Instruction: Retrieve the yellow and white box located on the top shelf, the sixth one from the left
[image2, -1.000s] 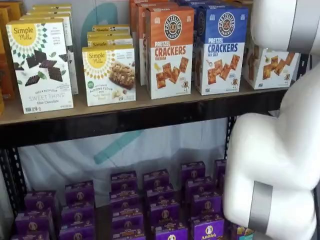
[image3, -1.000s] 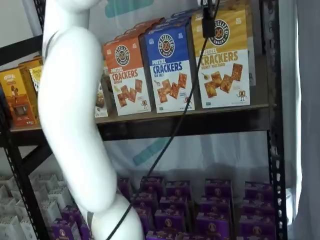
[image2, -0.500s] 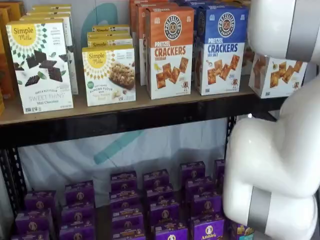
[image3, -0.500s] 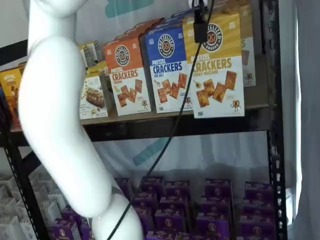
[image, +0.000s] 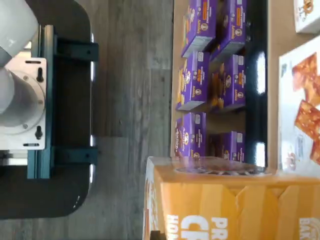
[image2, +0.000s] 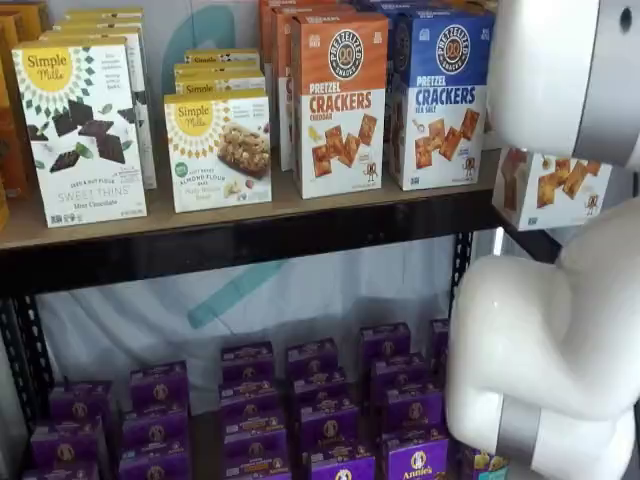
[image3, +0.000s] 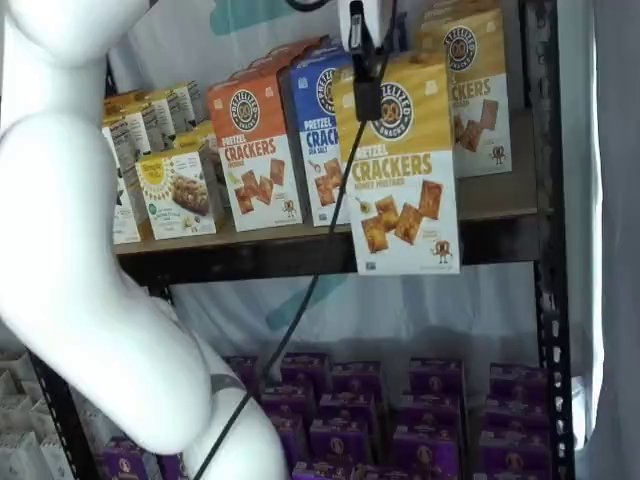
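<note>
The yellow and white box (image3: 402, 170) hangs in the air in front of the top shelf (image3: 250, 262), clear of the board and lower than the row. My gripper (image3: 366, 98) is shut on its top; one black finger shows on the box's front below the white body. In a shelf view only the box's white lower part (image2: 550, 186) shows, off the shelf's (image2: 250, 238) right end, with my white arm hiding the rest. The wrist view shows the box's yellow top (image: 235, 200) close up.
A like yellow box (image3: 476, 92) stands on the shelf behind. Orange-topped (image2: 338, 100) and blue-topped (image2: 440, 95) Pretzel Crackers boxes and Simple Mills boxes (image2: 85, 130) fill the shelf leftward. Purple boxes (image2: 320, 410) lie below. A black upright (image3: 550, 250) stands at the right. My arm (image3: 90, 250) fills the left.
The yellow and white box has come out off the shelf, toward the cameras, leftward and a little lower. My arm has swung back with it.
</note>
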